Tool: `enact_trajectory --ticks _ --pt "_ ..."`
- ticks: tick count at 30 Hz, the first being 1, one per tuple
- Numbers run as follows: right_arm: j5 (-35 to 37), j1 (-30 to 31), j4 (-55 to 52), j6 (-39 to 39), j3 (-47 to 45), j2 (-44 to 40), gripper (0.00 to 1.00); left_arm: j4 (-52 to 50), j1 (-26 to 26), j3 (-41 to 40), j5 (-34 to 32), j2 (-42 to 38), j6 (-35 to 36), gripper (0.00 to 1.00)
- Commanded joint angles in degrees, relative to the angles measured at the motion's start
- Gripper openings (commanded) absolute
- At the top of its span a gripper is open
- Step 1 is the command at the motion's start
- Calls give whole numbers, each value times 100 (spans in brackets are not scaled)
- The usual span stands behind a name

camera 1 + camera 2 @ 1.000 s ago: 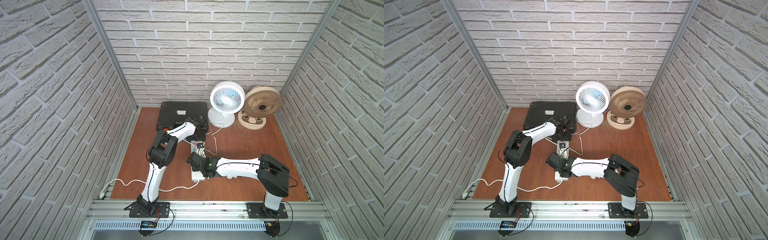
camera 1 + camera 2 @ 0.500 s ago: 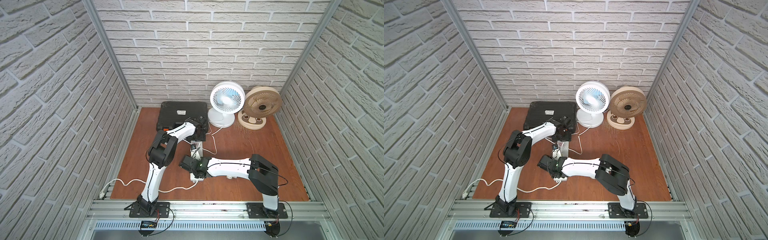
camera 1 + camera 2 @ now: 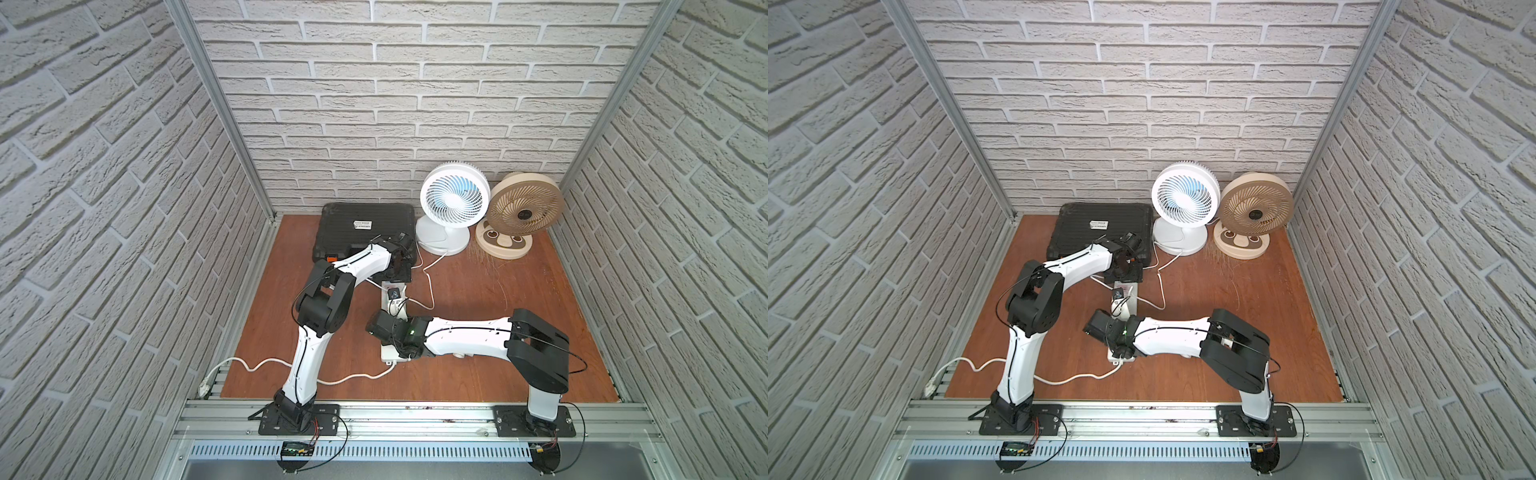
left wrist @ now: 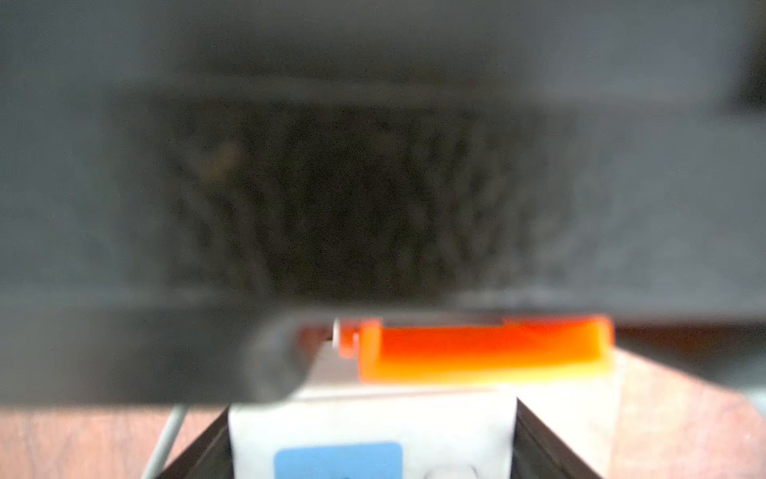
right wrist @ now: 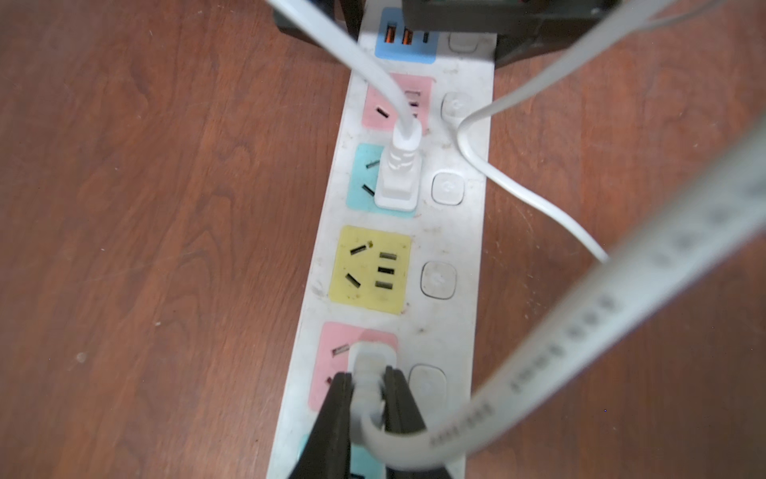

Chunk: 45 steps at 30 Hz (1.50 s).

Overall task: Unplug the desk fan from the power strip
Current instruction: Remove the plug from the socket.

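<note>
The white desk fan [image 3: 453,203] [image 3: 1185,195] stands at the back of the table, and its thin cord trails toward the power strip [image 3: 394,297] [image 3: 1130,301] [image 5: 456,232]. The strip lies lengthwise between my arms. My right gripper [image 5: 368,385] [image 3: 384,330] is shut on a white plug [image 5: 369,361] seated in a pink socket. A second white plug [image 5: 398,174] sits in the teal socket further along. My left gripper [image 4: 373,439] [image 3: 401,272] clamps the strip's far end by the blue panel [image 4: 338,460], with its fingers [image 4: 547,448] against the strip's sides.
A black case [image 3: 365,232] with an orange latch [image 4: 481,352] lies right behind the left gripper. A beige fan [image 3: 523,208] stands beside the white one. The strip's own cord [image 3: 266,365] runs to the front left edge. Loose white cord [image 5: 518,195] loops beside the strip.
My right wrist has shifted slightly left over the strip, and its elbow swung a little. The right grip stays closed, and the left arm has not moved.
</note>
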Motion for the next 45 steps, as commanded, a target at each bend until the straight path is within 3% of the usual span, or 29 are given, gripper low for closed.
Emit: enact_trajectory --ticks 1,10,28,38,45 --pt "-182 -148 91 256 -347 -364 3 -402 122 -378 115 429 -10 0" --pt "-216 -161 -33 196 -254 -317 3 -398 118 -377 116 434 -10 0" --pt "486 199 -1312 -379 1237 620 3 -439 119 -335 117 426 3 0" --pt "510 175 -1057 -351 902 302 3 -468 118 -322 103 404 21 0" --pt "-9 -70 -520 -64 215 -155 3 -468 125 -354 70 376 42 0"
